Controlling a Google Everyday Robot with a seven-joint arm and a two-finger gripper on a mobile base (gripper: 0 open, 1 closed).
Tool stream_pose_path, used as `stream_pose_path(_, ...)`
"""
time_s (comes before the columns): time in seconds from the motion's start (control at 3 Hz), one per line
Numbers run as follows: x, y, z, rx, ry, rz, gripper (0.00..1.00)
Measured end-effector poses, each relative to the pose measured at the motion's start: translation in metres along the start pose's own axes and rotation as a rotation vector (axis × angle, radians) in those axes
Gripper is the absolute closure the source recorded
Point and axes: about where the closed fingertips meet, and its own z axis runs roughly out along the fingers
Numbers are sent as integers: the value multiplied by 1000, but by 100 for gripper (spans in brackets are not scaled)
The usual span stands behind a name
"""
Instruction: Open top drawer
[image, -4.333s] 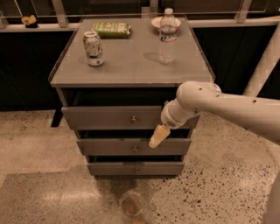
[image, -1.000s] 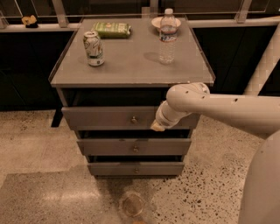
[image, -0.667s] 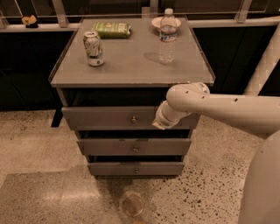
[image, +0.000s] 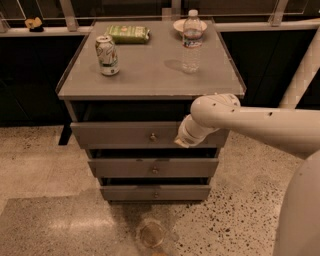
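You face grey cabinet (image: 150, 75) on speckled terrazzo floor (image: 40, 160). Dark panels (image: 30, 80) behind it on both sides. Pale ledge (image: 45, 31) runs along top, metal uprights on it. White slanted post (image: 304, 75) at far right. Darker floor band (image: 60, 220) nearest you, soft glare on it. gripper (image: 183, 141) at cabinet's front, right side.

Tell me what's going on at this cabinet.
A robot arm reaches in from the right, its hand at the front of the top drawer, just right of the brass knob. A dark gap shows above that drawer front. A can, a water bottle and a green packet sit on the cabinet top.
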Motion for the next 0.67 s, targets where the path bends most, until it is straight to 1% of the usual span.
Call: stream_pose_path(0.67,0,0,-6,-4,13,-7,100)
